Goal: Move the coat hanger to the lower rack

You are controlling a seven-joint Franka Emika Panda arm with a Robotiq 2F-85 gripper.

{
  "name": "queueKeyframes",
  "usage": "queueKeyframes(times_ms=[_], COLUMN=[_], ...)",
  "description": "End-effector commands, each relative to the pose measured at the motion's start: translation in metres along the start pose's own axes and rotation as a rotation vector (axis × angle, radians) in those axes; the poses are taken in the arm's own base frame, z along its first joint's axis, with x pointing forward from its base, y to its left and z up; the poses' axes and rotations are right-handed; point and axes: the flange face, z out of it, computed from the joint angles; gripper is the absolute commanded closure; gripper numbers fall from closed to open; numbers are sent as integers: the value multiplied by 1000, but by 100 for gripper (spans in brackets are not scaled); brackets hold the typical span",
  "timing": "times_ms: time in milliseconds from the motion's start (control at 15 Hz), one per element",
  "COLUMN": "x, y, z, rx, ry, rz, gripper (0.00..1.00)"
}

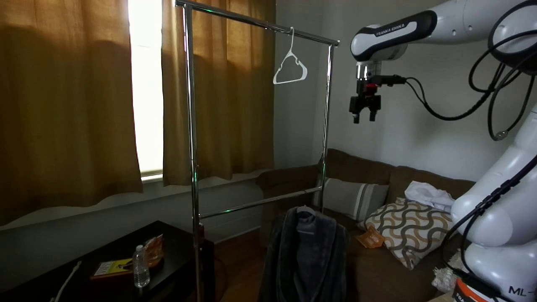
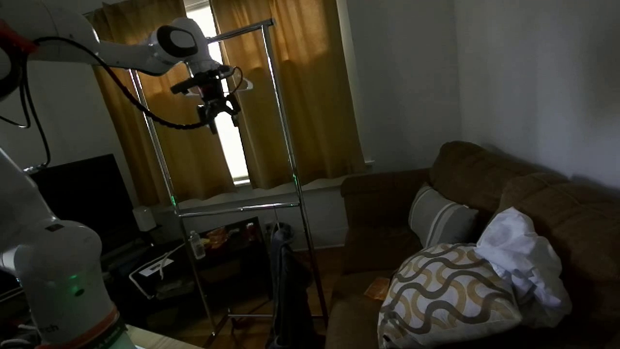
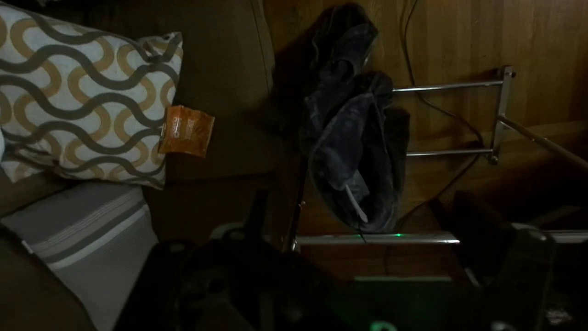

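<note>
While the coat hanger [image 1: 289,53] hangs on the top bar [image 1: 251,21], the gripper [image 1: 364,118] stands empty, jaws wide apart, transfer to the lower rack [image 1: 260,203] apparently outstanding.

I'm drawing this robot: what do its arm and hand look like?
The arm is white and rounded, with dark trim, "FRANKA EMIKA" lettering, a low orange band and black cables. The hand is black and two-fingered, below a red patch.

white coat hanger [image 1: 289,54] hooked over top bar [image 1: 239,18]; lower rack [image 1: 260,203], grey metal, horizontal, well below
</note>
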Motion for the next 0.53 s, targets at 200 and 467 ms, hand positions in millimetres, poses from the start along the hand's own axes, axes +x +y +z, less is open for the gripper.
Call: queueKeyframes(times_ms=[200, 467], x=[24, 24], y=[-104, -119], z=[-55, -63], rx=[-131, -141], ry=[93, 132], rz=[48, 16], gripper=[0, 0])
